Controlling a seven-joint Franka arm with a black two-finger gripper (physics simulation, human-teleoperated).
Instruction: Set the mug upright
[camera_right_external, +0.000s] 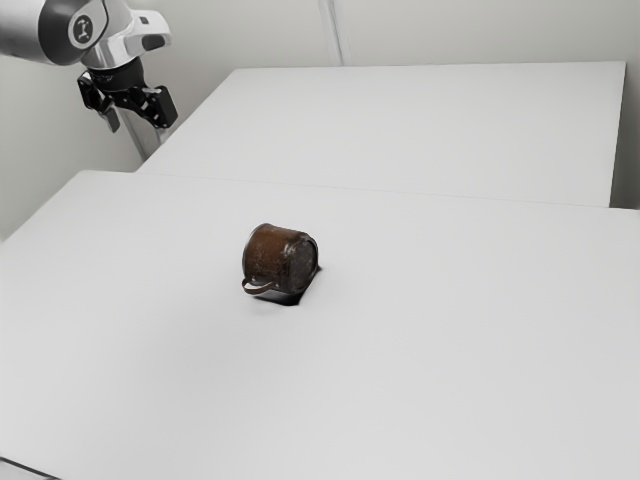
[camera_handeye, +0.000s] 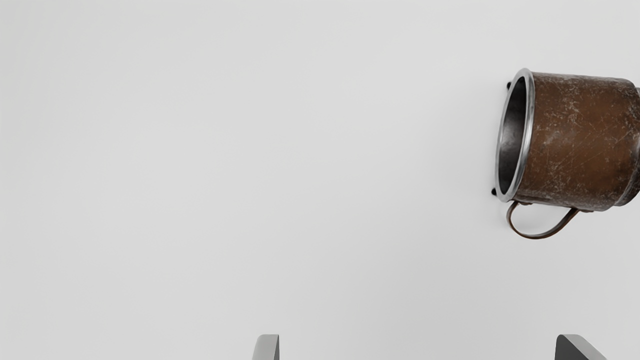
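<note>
The mug (camera_right_external: 281, 257) is laid on its side on the white table (camera_right_external: 450, 360), a little toward the exterior view's left from the middle. Its open mouth (camera_handeye: 512, 140) is turned toward the arm's side, its base toward the exterior view's right, and its handle (camera_handeye: 540, 235) is held out sideways, toward the exterior camera. Under the body a dark, flat shape (camera_right_external: 287, 299) can be seen; whether it is a support or a shadow cannot be told. Beside the rim two small dark nubs are seen in the wrist view, and these may be parts of a support.

Farther out, the gripper (camera_right_external: 140, 119) is held raised toward the exterior view's upper left, well apart from the mug. Its two fingers are spread wide, with nothing pinched between them. Beyond the table another pale surface (camera_right_external: 400, 125) is seen.

As the mug lies, the upright pose asked for is not met. What is left, by judgement, is the whole of the righting: the mug has to be reached, gripped by its wall, rim or handle, turned until the mouth is faced upward, set on its base and let go. No part of that result is shown in the mug's present pose, and no hold on it is shown either.
</note>
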